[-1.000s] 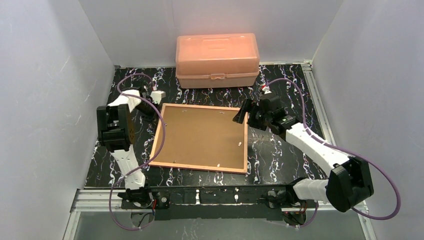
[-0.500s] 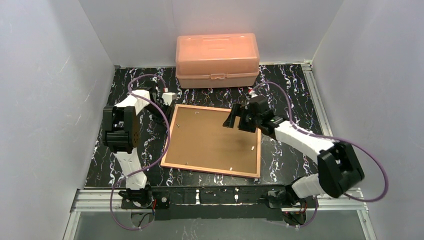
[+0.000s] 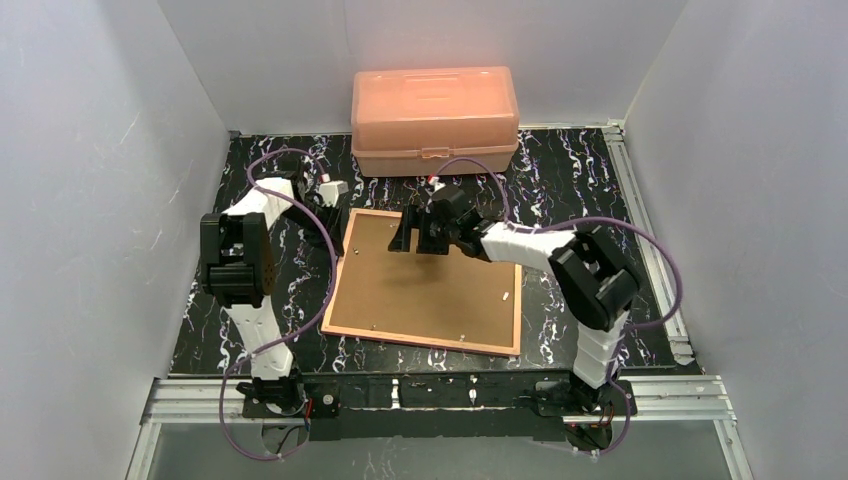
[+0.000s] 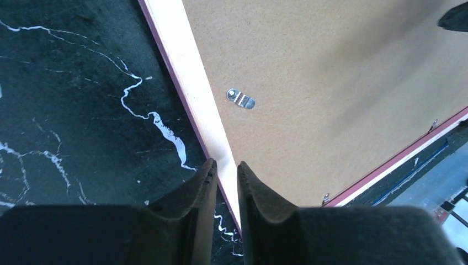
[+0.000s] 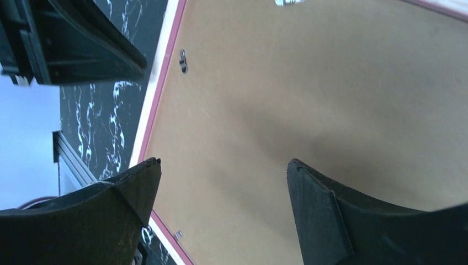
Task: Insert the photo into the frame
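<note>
The frame [image 3: 335,275] lies face down on the black marbled table, its brown backing board [image 3: 440,295] facing up. The photo is hidden. My left gripper [image 3: 330,228] stands at the frame's far-left corner. In the left wrist view its jaws [image 4: 226,163] are a narrow gap apart, with the frame's pale border [image 4: 187,72] running between them. A metal clip [image 4: 240,99] sits on the board nearby. My right gripper [image 3: 414,240] hovers wide open over the board's far-left part [image 5: 309,83] with nothing between its fingers [image 5: 223,163].
A salmon-pink lidded box [image 3: 434,120] stands at the back, close behind the frame. White walls close in on both sides. The left gripper's dark body [image 5: 72,44] shows near the frame edge in the right wrist view.
The frame slid to the right, then stayed put. My right arm swept left across the board from the far-right corner. The left gripper's jaws parted slightly.
</note>
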Motion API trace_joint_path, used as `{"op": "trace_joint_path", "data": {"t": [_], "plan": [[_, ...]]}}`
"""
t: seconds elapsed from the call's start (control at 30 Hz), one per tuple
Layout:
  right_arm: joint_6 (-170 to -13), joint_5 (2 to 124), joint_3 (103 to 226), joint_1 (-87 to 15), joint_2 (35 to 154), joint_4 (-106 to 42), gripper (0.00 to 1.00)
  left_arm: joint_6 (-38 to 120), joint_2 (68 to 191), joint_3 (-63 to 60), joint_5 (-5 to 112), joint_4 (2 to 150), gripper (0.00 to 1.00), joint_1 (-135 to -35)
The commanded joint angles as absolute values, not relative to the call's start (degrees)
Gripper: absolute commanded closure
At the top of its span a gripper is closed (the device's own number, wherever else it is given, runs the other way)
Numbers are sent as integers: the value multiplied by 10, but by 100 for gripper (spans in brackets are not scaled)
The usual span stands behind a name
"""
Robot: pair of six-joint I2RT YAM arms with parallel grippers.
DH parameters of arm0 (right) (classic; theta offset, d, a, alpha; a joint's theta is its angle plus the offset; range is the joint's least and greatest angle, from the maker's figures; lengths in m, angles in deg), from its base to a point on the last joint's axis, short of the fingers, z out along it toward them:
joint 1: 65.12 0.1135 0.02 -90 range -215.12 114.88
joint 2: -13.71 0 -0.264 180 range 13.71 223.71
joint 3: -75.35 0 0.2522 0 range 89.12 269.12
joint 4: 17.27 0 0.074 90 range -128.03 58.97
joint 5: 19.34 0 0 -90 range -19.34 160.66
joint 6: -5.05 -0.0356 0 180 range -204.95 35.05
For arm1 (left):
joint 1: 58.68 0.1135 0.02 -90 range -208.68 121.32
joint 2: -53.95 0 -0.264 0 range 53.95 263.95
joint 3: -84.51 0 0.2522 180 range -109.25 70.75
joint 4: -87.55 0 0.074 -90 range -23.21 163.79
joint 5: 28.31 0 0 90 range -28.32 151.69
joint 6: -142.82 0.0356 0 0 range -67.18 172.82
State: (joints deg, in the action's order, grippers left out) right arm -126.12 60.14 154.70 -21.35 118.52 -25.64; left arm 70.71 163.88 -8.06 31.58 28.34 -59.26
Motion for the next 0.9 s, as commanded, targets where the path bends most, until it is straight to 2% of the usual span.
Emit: {"op": "trace_joint_path", "data": {"t": [0.0, 0.27, 0.5, 0.57, 0.73, 0.87], "plan": [[-1282, 575, 1620, -204, 1241, -188, 11, 701, 1654, -81, 287, 270, 84, -588], [-1303, 535, 1735, -185, 1357, -163, 20, 702, 1672, -67, 279, 291, 90, -558], [-1319, 517, 1804, -170, 1427, -157, 21, 704, 1675, -52, 267, 304, 91, -550], [-1321, 515, 1813, -167, 1437, -159, 21, 703, 1675, -51, 261, 304, 90, -548], [-1328, 513, 1817, -164, 1449, -151, 22, 700, 1674, -53, 228, 299, 78, -544], [-1339, 506, 1817, -164, 1459, -135, 23, 700, 1678, -52, 216, 298, 77, -543]]}}
